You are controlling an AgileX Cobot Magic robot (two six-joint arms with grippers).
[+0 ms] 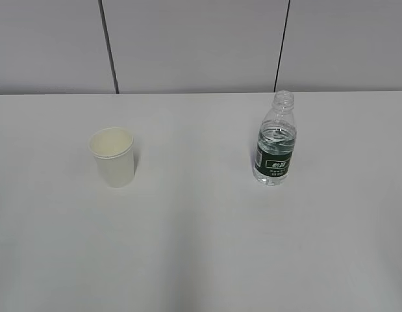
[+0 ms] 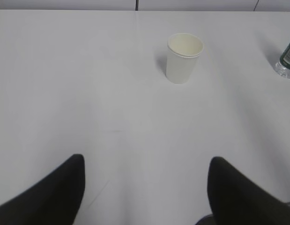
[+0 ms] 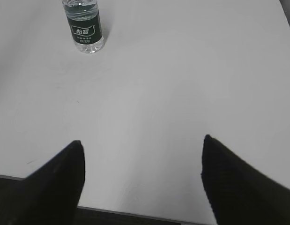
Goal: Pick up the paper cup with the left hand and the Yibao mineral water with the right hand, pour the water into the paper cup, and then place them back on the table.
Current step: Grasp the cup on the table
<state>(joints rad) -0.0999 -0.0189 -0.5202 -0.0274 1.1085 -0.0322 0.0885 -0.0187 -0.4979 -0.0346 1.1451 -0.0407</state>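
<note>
The paper cup [image 1: 112,156] and the Yibao mineral water [image 1: 275,140] stand upright, mouths up, well apart on the desk [image 1: 201,247], while the left tool [image 2: 145,187] and the right tool [image 3: 142,173] are spread wide, holding nothing.

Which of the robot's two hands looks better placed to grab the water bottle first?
The right. Its open gripper has the bottle ahead, slightly left; from the left gripper the bottle sits at the far right edge, with the paper cup ahead.
</note>
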